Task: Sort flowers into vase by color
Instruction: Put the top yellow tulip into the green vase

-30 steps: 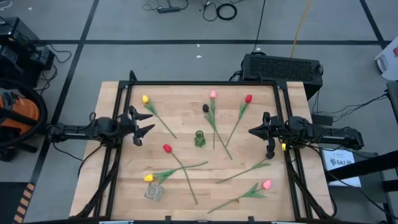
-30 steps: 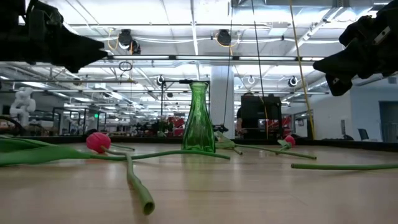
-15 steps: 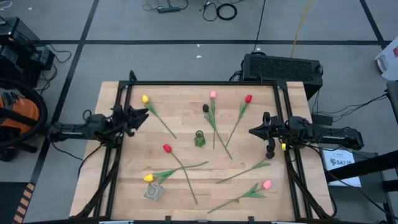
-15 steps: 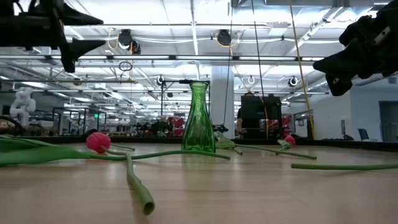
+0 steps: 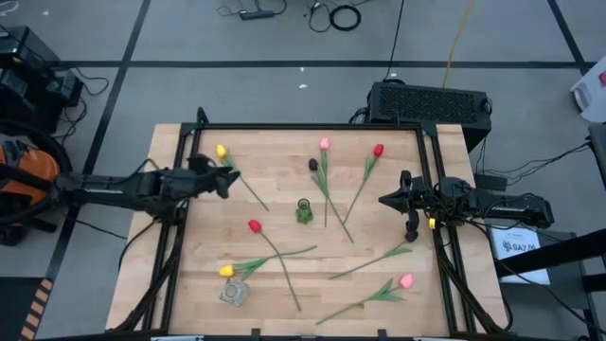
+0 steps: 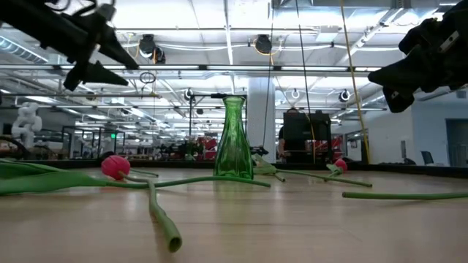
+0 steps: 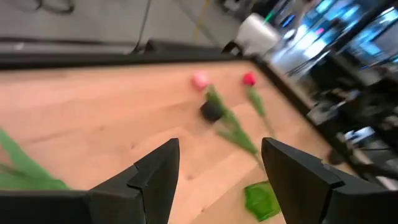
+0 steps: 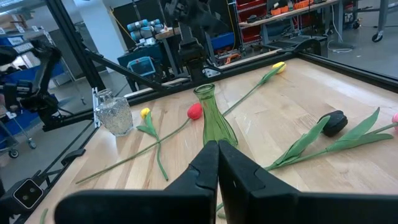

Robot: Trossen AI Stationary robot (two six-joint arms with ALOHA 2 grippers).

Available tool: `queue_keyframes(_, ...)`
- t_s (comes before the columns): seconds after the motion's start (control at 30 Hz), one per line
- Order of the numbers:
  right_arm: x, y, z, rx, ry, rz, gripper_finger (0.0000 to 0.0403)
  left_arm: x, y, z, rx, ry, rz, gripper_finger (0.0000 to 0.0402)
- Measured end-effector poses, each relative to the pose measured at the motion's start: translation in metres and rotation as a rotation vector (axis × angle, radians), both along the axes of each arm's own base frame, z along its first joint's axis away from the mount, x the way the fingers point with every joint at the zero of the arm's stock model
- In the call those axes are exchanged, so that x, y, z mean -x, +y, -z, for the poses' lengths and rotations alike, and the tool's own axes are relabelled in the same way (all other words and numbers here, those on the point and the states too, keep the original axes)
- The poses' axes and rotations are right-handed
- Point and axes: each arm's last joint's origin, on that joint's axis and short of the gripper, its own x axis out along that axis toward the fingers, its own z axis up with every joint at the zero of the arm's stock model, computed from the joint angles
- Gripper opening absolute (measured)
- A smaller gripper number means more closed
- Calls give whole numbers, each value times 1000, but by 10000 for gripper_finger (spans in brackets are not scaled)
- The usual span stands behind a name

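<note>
green vase (image 5: 304,211) mid-table, flowers (image 5: 275,251) scattered — bare gaps between

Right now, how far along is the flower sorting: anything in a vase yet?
Done: nothing; the green glass vase and the clear glass vase both stand without flowers. In hand: the left gripper, open, hovers beside the yellow tulip at the far left, holding nothing. The right gripper waits shut at the right edge. Left: all the tulips, which lie loose on the wooden table.

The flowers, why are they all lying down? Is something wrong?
Nothing is broken. The flowers lie scattered flat across the table, and the green vase in the middle stands empty, so none has been sorted yet.
</note>
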Motion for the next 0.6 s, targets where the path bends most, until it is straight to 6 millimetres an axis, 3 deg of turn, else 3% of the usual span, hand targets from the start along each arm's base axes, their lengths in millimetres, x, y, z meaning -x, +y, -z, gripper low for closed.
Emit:
queue_keyframes(0.17,0,0,0,0,0,-1,4,-29,9,3,27,137,-56,235)
queue_keyframes(0.33,0,0,0,0,0,0,4,-49,30,8,161,150,-225,235)
queue_keyframes(0.6,0,0,0,0,-1,0,4,-45,67,37,505,261,-403,235)
